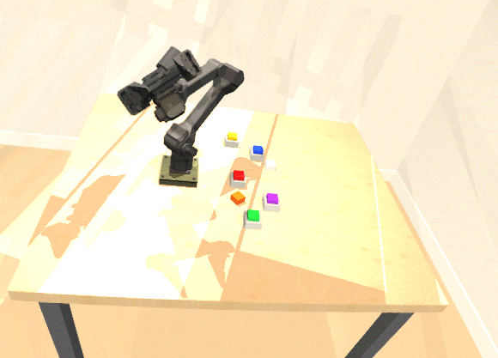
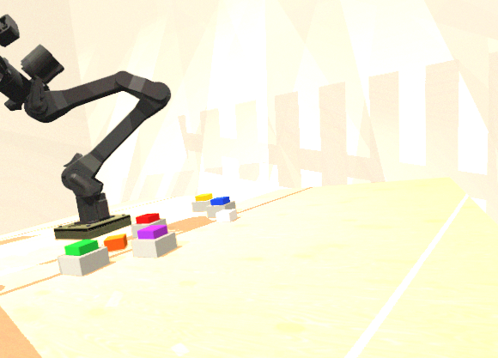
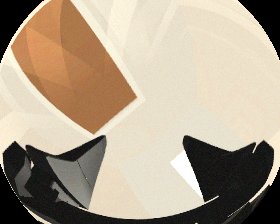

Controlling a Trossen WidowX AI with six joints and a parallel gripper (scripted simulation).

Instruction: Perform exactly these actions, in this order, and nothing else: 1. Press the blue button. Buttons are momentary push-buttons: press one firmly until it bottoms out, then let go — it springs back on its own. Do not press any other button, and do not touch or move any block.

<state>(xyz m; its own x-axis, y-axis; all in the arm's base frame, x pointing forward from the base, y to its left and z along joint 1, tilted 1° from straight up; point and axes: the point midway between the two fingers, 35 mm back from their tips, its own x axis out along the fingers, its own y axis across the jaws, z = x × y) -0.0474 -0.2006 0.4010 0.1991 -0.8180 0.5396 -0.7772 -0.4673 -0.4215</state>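
The blue button (image 1: 258, 149) (image 2: 220, 201) sits on a pale grey housing, between the yellow button and a small white block. Its cap stands raised above the housing. My gripper (image 1: 160, 81) (image 3: 146, 140) is open and empty, with its two dark fingers wide apart. It is high above the table, turned back over the base's far left side, well away from the blue button. In the exterior view it is partly cut off at the left edge. The wrist view shows no button.
The yellow button (image 1: 232, 136) (image 2: 203, 197) is left of blue, and the white block (image 1: 270, 165) (image 2: 227, 215) right beside it. Nearer stand the red (image 1: 239, 175) (image 2: 147, 218), purple (image 1: 272, 198) (image 2: 152, 232) and green (image 1: 253, 215) (image 2: 81, 247) buttons. An orange block (image 1: 238, 197) (image 2: 115, 242) lies among them.
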